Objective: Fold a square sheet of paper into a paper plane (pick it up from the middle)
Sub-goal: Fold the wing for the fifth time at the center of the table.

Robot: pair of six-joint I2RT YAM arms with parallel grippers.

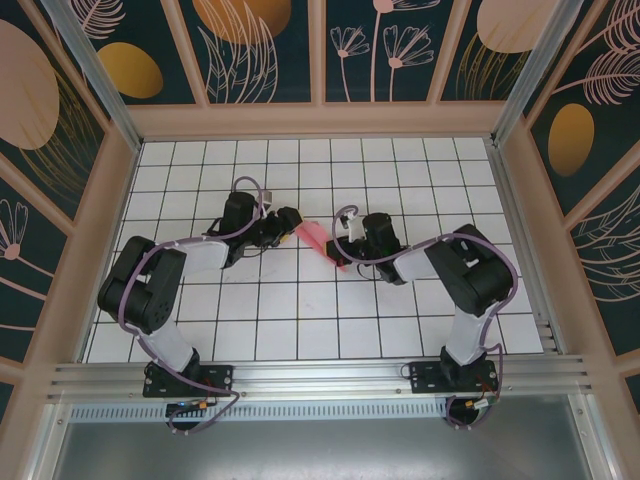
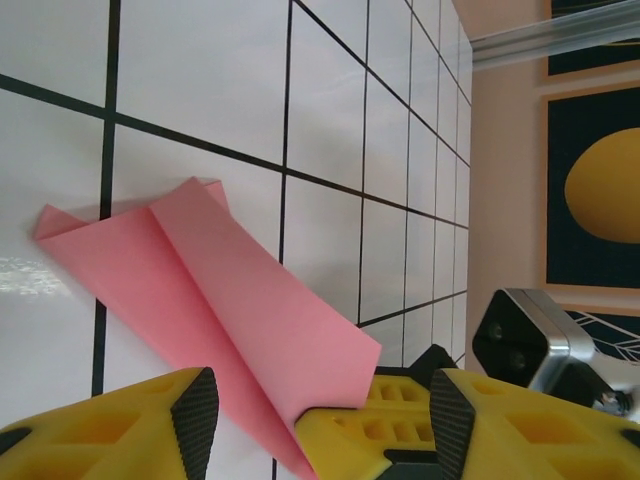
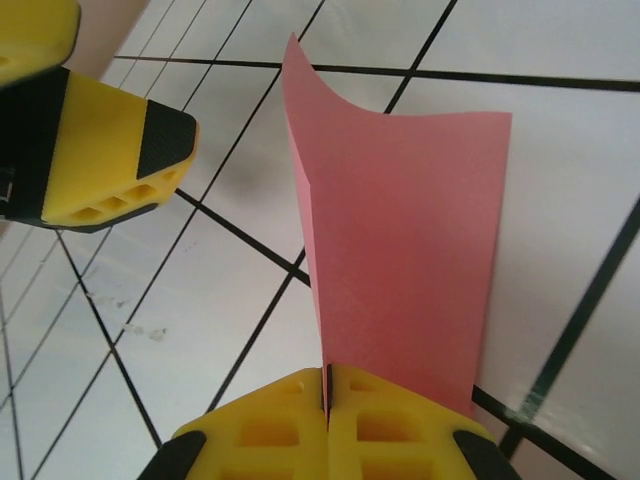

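Yellow left fingers (image 1: pixel 290 222): spread part-way and gripping nothing. In the left wrist view their black pads (image 2: pixel 195 412) stand at either side with a wide gap between them.
Gap between them: in that view the near end of the paper plane (image 2: pixel 200 290) and the tips of the right fingers (image 2: pixel 365 430) show in the gap. Whether either pad touches the paper cannot be told there.
Seen from the right wrist: one of the left fingers (image 3: pixel 110 160) hangs off to the left of the paper, apart from it.
Pink paper plane (image 1: pixel 316 241): folded, with one long crease down its length. It lies between the two sets of fingers on the white, black-gridded bench (image 1: pixel 300 320), and its pointed end is the one farthest from the left fingers.
Right fingers (image 1: pixel 345 252): pressed tight together (image 3: pixel 350 405), pinching the plane's near edge at the crease.
Paper at the right fingers: a narrow folded edge runs straight away from the tips. A broad panel (image 3: pixel 410 250) spreads to their right, low over the bench, and whether it rests flat cannot be told.
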